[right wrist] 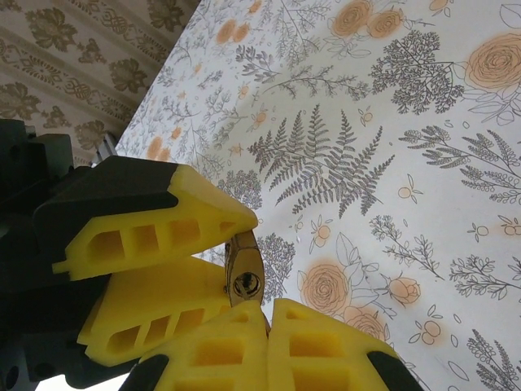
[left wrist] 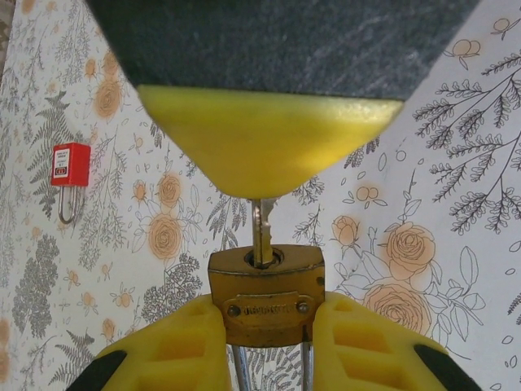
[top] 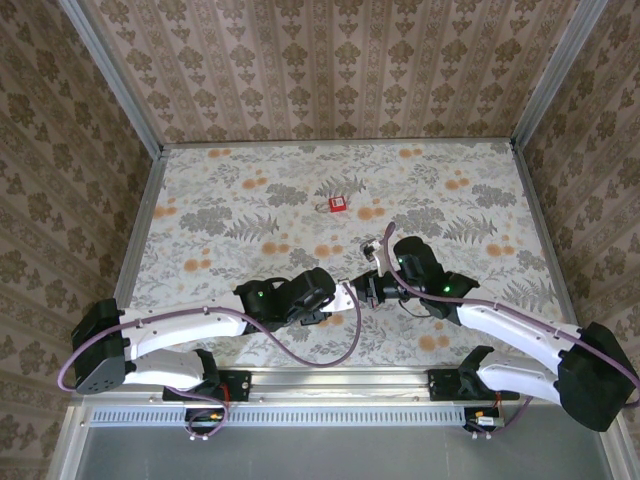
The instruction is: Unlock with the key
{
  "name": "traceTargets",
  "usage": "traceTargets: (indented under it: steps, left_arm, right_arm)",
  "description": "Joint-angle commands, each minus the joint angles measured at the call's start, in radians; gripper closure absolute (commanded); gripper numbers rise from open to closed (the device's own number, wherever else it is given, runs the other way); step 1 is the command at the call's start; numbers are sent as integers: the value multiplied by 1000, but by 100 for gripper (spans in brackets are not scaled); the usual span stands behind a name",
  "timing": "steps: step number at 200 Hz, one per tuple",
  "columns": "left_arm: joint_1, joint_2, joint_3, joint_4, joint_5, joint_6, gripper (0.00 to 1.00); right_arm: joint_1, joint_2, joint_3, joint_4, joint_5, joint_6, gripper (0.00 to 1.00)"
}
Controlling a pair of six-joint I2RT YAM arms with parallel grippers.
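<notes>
Item: brass padlock, held off the table above its near-middle part, closer to the near edge than the far one. Holder: left gripper, closed on the lock body from both sides, with the shackle legs running back between its fingers. Companion: key, blade entered in the keyway, bow pinched in the closed right gripper, in line with the lock and facing the left gripper. Also present: red padlock, lying flat in the table's far half, well apart. Risks, judged: an off-axis turn could bind or bend the blade; the bow may slip in the yellow pads; the lock body may rotate within the left grip; blade depth cannot be confirmed, and a part-seated key would not turn.
</notes>
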Motion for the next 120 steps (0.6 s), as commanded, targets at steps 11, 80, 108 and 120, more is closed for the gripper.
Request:
traceTargets:
  steps: [11,80,108,120]
  left_arm:
    - [-36,-20,56,358,108,-3,86]
    - [-31,1,63,416,128,-2,87]
    - [-33,17,71,416,142,-2,87]
    - [-33,16,70,424,146,-5,87]
  right_arm:
    - [27,41,11,50,-14,23,100]
    - [32,37,10,40,-14,26,100]
    - [32,43,17,31,-20,23,100]
    - [33,47,14,35,-21,28,100]
